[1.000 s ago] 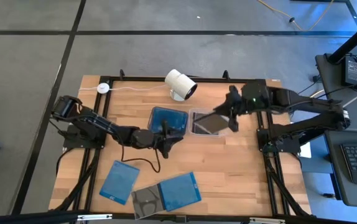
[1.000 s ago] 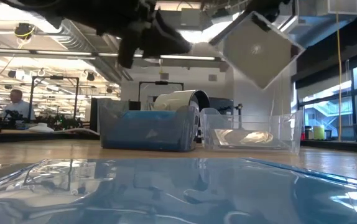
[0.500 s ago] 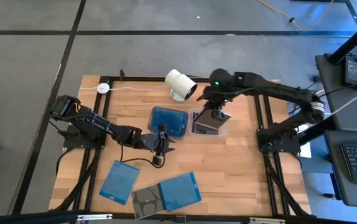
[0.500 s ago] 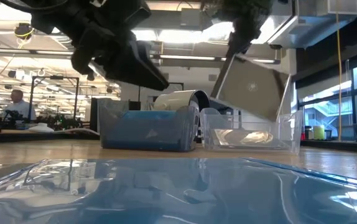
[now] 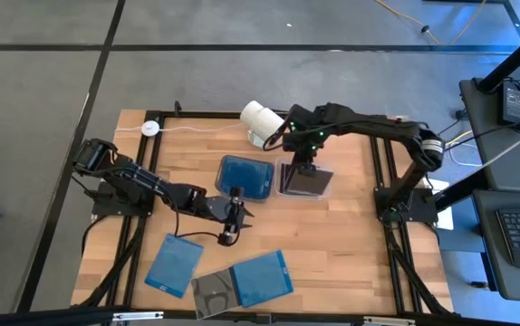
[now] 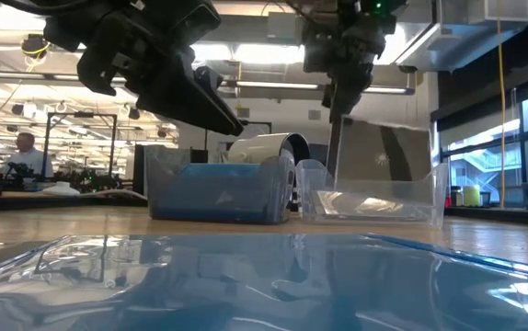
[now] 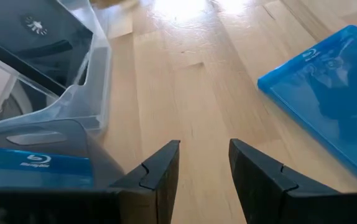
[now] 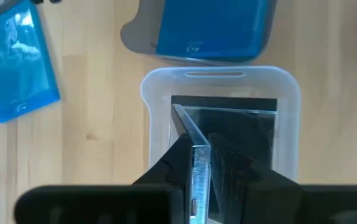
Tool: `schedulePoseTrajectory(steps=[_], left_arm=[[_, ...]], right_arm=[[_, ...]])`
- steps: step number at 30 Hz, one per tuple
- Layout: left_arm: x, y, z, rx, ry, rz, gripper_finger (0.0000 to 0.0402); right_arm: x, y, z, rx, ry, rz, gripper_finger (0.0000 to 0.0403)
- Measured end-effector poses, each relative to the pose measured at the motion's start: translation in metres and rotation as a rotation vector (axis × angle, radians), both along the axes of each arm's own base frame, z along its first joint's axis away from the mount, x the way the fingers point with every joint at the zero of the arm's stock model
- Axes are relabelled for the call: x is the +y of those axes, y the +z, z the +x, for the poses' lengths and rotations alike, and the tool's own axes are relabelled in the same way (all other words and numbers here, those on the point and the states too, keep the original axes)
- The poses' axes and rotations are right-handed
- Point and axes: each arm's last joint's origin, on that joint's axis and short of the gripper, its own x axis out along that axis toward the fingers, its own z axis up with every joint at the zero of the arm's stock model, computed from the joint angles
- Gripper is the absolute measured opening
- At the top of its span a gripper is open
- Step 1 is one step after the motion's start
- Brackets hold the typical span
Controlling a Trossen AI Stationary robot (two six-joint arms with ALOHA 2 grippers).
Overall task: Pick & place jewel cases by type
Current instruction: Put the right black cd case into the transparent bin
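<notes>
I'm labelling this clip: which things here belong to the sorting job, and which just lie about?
Job:
- grey case in right pincer, over clear tub
- blue cases on table, left pincer above
- blue-filled tub

Lying about:
- white camera
- white puck

Wooden table [image 5: 351,244] with tubs, jewel cases and a camera

A light wood-plank table with a black frame is seen from above. Near the middle, two plastic tubs are set side by side: a tub filled with blue cases [image 5: 245,177] and, just beside it towards the right edge, a clear tub [image 5: 305,180] with dark cases in it. A white cylindrical camera [image 5: 262,122] is stood at the far edge, and a small white round puck [image 5: 151,129] with a cable is placed near the far left corner. Along the near edge, a blue jewel case [image 5: 174,264], a dark grey jewel case [image 5: 213,292] and a second blue jewel case [image 5: 262,277] are laid flat, the last overlapping the grey one.
</notes>
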Motion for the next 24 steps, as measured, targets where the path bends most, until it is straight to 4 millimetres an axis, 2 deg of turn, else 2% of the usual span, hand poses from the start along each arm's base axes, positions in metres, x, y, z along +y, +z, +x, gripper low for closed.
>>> schedulePoseTrajectory(steps=[14, 18, 24], left_arm=[[0.0, 0.0, 0.0, -0.004, 0.001, 0.0, 0.0137], [0.001, 0.0, 0.0, -0.005, 0.005, 0.002, 0.0136], [0.001, 0.0, 0.001, -0.005, 0.005, 0.002, 0.0136]], right_arm=[[-0.006, -0.025, 0.015, 0.039, -0.003, 0.009, 0.0052], [-0.007, -0.027, 0.015, 0.032, 0.019, -0.001, 0.0054], [-0.007, -0.026, 0.016, 0.024, 0.034, -0.021, 0.0102]])
